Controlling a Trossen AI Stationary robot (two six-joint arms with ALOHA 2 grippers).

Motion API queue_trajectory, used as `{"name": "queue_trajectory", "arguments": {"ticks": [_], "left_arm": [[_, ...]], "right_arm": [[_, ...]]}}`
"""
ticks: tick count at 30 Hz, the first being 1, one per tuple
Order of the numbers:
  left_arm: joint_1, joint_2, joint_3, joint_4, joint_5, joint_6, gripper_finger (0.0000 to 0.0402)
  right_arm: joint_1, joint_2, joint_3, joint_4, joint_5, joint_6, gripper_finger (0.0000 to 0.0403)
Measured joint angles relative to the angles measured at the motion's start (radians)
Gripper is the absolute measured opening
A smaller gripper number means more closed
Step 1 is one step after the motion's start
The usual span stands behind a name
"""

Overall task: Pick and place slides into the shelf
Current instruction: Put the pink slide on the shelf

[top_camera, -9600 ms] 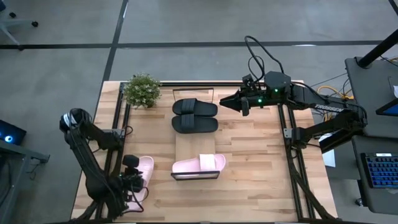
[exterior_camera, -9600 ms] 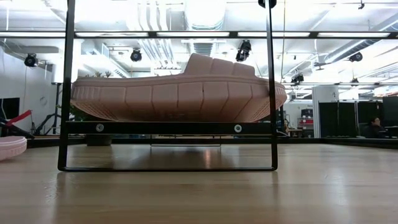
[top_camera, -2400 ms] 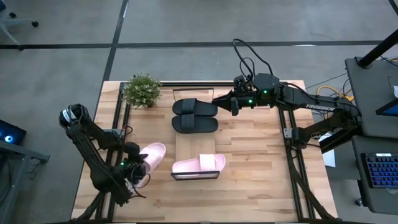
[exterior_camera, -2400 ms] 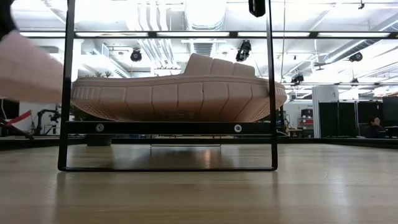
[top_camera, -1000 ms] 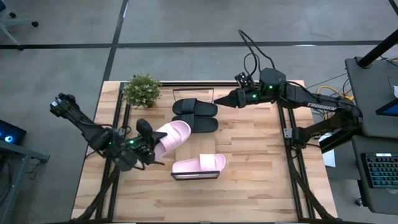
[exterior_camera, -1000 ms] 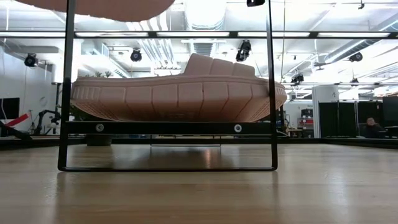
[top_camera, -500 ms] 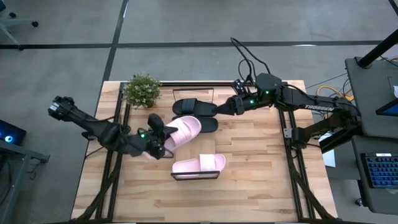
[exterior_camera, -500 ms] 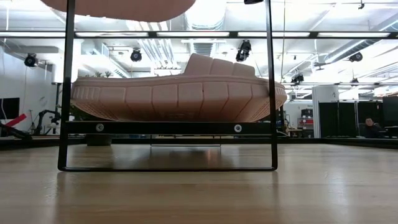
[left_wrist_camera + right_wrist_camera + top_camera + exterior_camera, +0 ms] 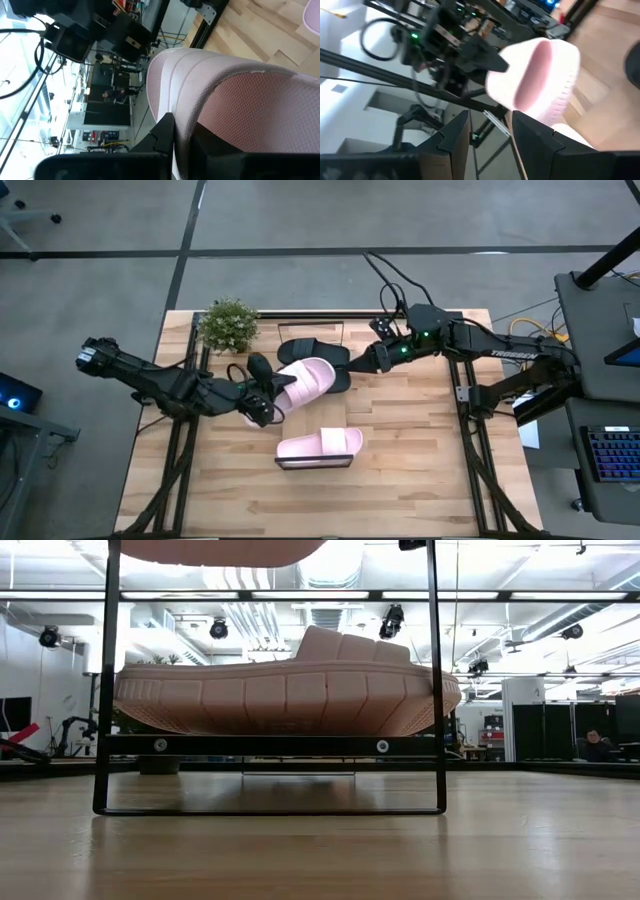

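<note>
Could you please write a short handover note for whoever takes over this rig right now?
Left gripper: shut on the carried pink slide, held up over the shelf's middle.
Right gripper: open, empty, beside the black slides at the shelf's far end.
Done: second pink slide sits on the shelf near end; the black pair lies at the far end.
Left: lower and release the carried slide onto the shelf.

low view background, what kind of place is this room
Probably a robotics lab or workshop in an open industrial hall: exposed ceiling ducts with hanging lights, dark equipment racks along the far wall, and a person seated at a workstation.
</note>
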Motion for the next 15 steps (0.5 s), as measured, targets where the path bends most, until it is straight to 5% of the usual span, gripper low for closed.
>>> {"name": "queue_trajectory", "arguments": {"ticks": [15], "left_arm": [[0.037,0.008,0.027,0.002,0.057,0.002,0.0008]], "right_arm": [[0.000,0.000,-0.021,-0.083,0.008,-0.021,0.0141]]}}
